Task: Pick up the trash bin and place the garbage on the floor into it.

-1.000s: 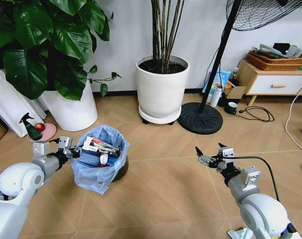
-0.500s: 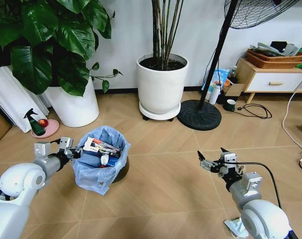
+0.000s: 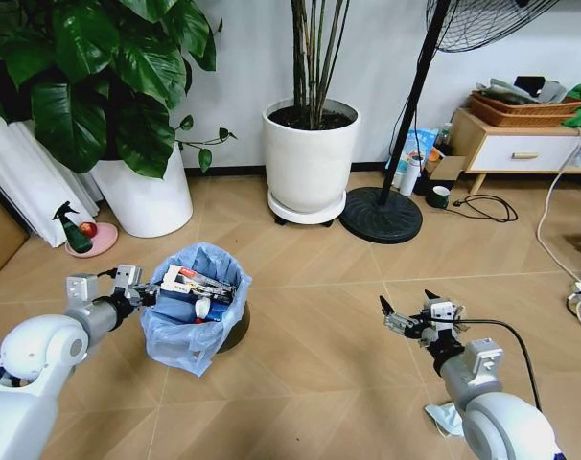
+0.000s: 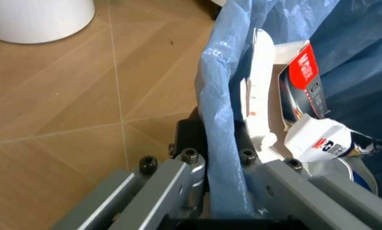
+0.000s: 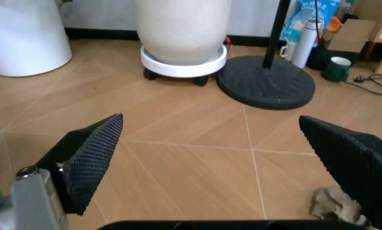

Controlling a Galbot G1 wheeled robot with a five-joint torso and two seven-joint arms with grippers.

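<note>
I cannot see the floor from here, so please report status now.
Left gripper shut on the trash bin rim, bin held. Right gripper open, empty, above the floor. Crumpled paper on the floor near the right gripper. Nothing blocking.

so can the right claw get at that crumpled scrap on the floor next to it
Probably yes. The right claw hangs open over bare floor, and the crumpled scrap lies close beside one finger with nothing between them. It would likely need to drop and shift sideways.

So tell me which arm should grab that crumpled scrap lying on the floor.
Right. The right gripper hangs open and empty, and the crumpled scrap lies on the floor just beyond it. The left gripper is clamped on the trash bin rim.
</note>
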